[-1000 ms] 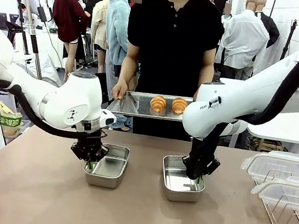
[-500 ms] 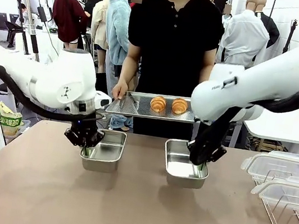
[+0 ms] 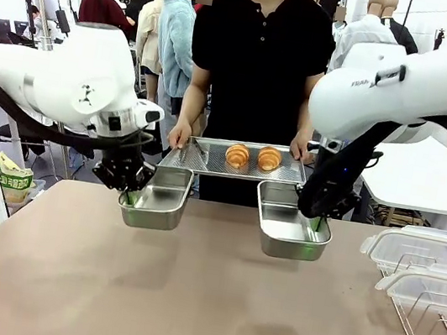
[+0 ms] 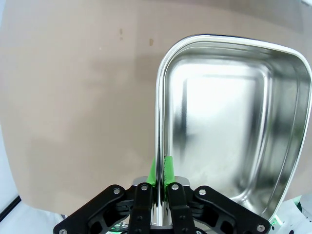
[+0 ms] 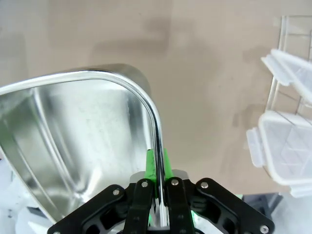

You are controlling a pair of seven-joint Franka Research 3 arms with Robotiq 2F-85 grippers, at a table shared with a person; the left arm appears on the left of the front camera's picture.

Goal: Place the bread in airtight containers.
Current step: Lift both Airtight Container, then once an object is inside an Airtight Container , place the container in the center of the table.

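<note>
Two empty tins hang above the bare surface (image 3: 202, 300).
Left jaws pinch the left tin (image 3: 155, 199) at its 9 o'clock rim and right jaws pinch the right tin (image 3: 291, 225) at 3 o'clock. Long axes run 6 to 12. The bread (image 3: 237, 154) lies on the tray (image 3: 183, 157) at 12.

2 glossy steel tins (image 3: 158, 205) (matt table (image 3: 186, 298))

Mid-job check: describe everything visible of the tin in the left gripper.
The tin is a shallow rectangular steel container with rounded corners and a rolled rim, shiny, empty, without a lid. It is held above the table, about level, near the front edge of the person's tray; contact there is unclear. The left gripper is shut on one side wall, green pads either side.
</note>
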